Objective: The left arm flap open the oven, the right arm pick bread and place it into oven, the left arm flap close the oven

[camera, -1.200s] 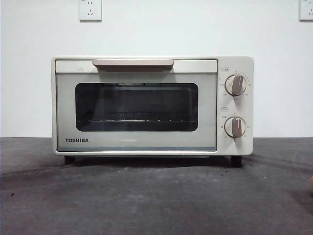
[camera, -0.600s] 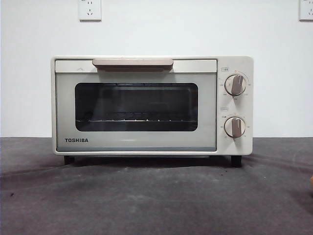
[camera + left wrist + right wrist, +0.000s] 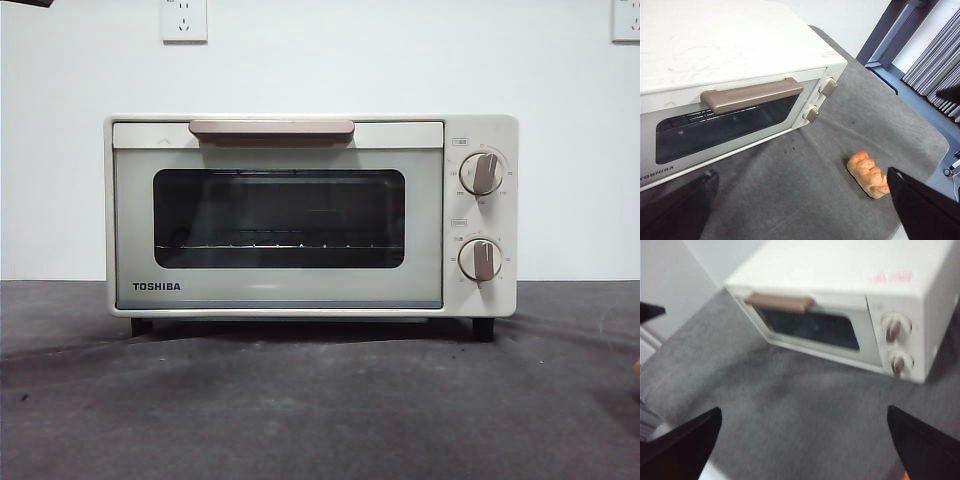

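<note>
Left gripper (image 3: 800, 210) jaws spread wide, empty; ahead of them the cream-white boxy oven (image 3: 735, 55), door shut, and beside the one jaw the lumpy golden bread (image 3: 868, 174). Best hook its beige bar handle (image 3: 752, 94) squarely, then pull downward. Right gripper (image 3: 802, 450) likewise wide, empty, moving.

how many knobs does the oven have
2, both beige, stacked on the oven's right panel beside the closed door: the upper knob above the lower knob. None look hidden.
</note>
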